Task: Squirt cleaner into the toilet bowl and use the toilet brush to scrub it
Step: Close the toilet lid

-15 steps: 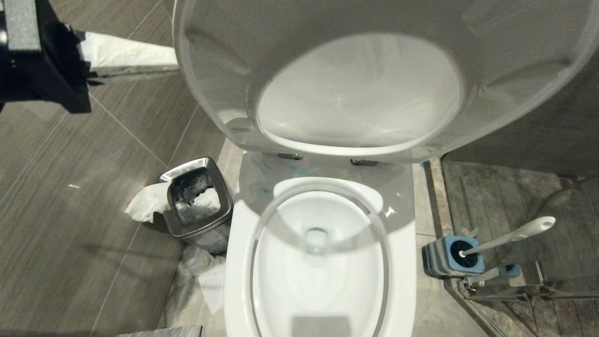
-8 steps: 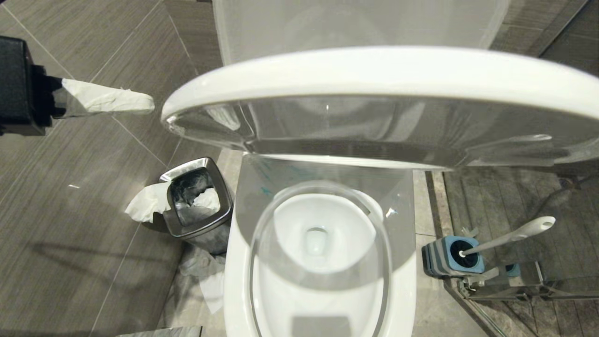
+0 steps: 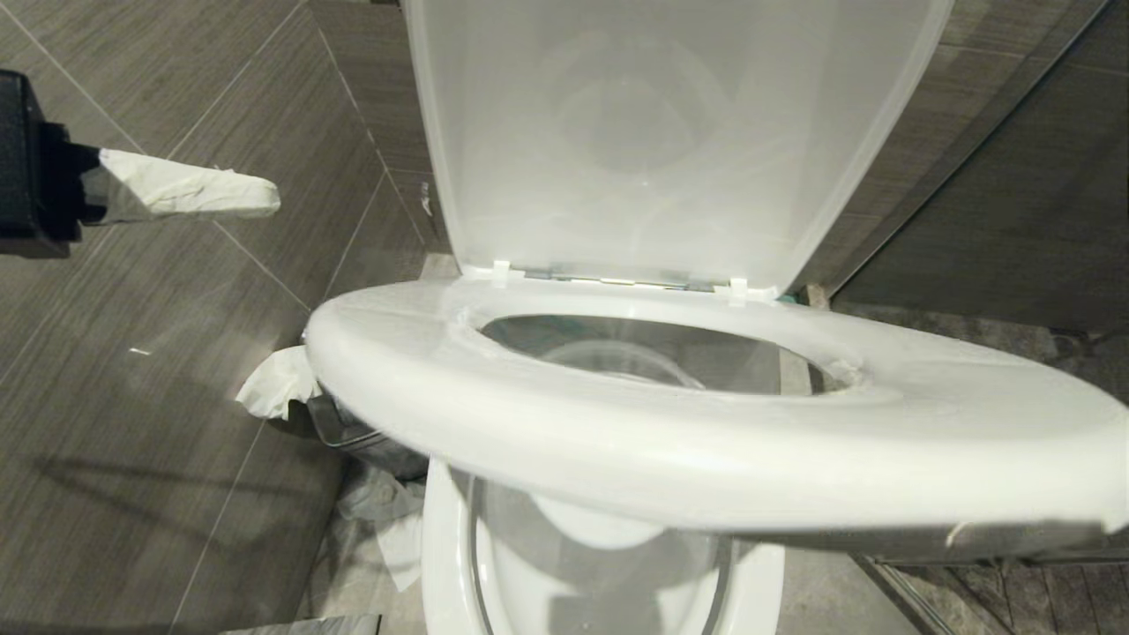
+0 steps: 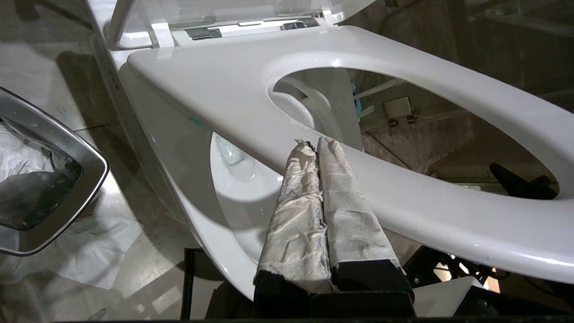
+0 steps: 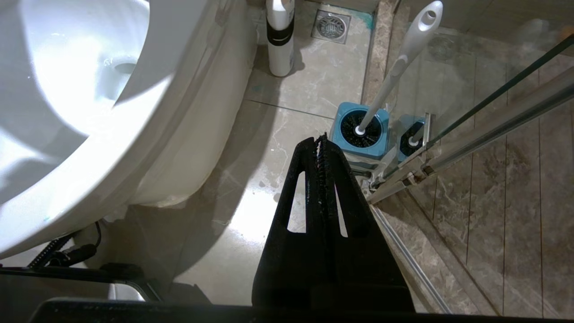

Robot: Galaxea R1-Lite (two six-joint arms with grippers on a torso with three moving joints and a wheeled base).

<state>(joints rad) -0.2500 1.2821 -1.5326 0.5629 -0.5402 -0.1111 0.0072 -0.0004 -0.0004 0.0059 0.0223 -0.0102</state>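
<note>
Toilet bowl [image 3: 445, 564], glossy white, directly below my head camera; its seat [image 3: 706, 441] hangs partway between upright and flat, tilted over the basin, while the lid [image 3: 670, 141] stands upright against the wall behind. Left gripper [image 4: 312, 144]: I see both fingers wrapped in pale tape or paper, pressed together with nothing between them, held off the left side of the bowl, tips in front of the seat's ring in the wrist view; I cannot tell whether they touch it. Right gripper [image 5: 322, 138]: black fingers closed flat on each other, empty, pointing down at the floor to the right of the bowl. Toilet brush [image 5: 397, 67]: white-grey handle leaning out of a squarish blue holder [image 5: 358, 130] on the floor tiles beside the glass shower partition [image 5: 493, 125], just beyond my right fingertips and apart from them. White bottle [image 5: 280, 40]: upright on the floor by the bowl's base, near a floor drain [image 5: 331, 26]. Steel bin [image 4: 49, 179]: on the floor left of the bowl, crumpled paper [image 3: 273, 384] at its rim.
</note>
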